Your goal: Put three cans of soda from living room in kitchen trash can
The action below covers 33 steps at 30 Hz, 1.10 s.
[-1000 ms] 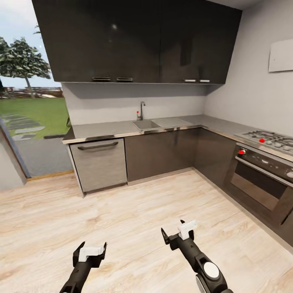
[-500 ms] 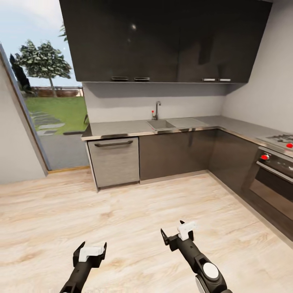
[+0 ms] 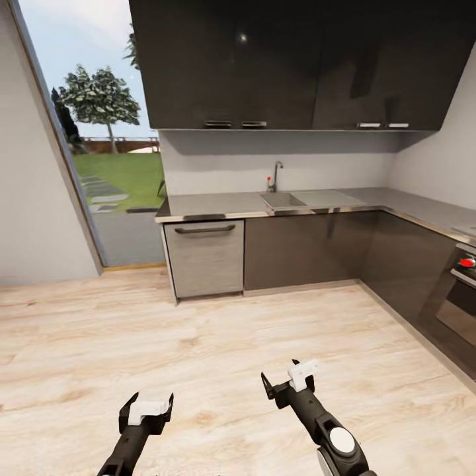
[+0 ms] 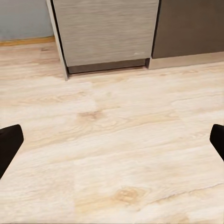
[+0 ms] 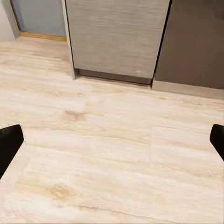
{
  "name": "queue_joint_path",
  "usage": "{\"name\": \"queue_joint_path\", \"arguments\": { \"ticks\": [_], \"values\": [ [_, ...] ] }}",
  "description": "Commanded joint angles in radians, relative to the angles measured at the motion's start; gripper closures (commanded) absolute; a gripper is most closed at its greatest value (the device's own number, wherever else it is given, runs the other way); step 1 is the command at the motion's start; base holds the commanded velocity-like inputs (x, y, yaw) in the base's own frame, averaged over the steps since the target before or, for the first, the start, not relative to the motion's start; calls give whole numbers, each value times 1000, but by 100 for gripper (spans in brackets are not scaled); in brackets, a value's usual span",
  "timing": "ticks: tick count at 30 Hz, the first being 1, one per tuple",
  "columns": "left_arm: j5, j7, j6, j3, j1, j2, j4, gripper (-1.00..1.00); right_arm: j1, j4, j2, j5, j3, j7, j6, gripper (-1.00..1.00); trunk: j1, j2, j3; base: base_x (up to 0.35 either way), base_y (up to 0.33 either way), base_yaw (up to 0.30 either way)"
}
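Pale wood planks (image 3: 218, 344) are spread between the robot and the kitchen (image 3: 297, 66), whose dark grey cabinets run from 12 o'clock round to 3 o'clock. A steel sink (image 3: 283, 199) with its tap is set in the grey tabletop (image 3: 211, 206) at 12 o'clock, a light dishwasher front (image 3: 205, 256) below and to the left of it. An oven (image 3: 463, 301) is seen at 3 o'clock, a glass door (image 3: 112, 165) at 10 o'clock. The left claw (image 3: 146, 410) and right claw (image 3: 289, 380) are held apart, gripping nothing.
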Motion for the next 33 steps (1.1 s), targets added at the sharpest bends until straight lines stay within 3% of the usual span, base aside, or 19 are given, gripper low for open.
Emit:
{"name": "queue_joint_path", "arguments": {
  "ticks": [1, 33],
  "values": [
    [0, 0, 0, 0, 0, 0, 0, -100, 0, 2, 0, 0, 5, 0, 0, -100, 0, 0, -1, 0, 0, 189],
    [-1, 0, 0, 0, 0, 0, 0, -100, 0, 5, 0, -1, 27, -2, -1, -100, 0, 0, -30, 0, 0, 124]
  ]
}}
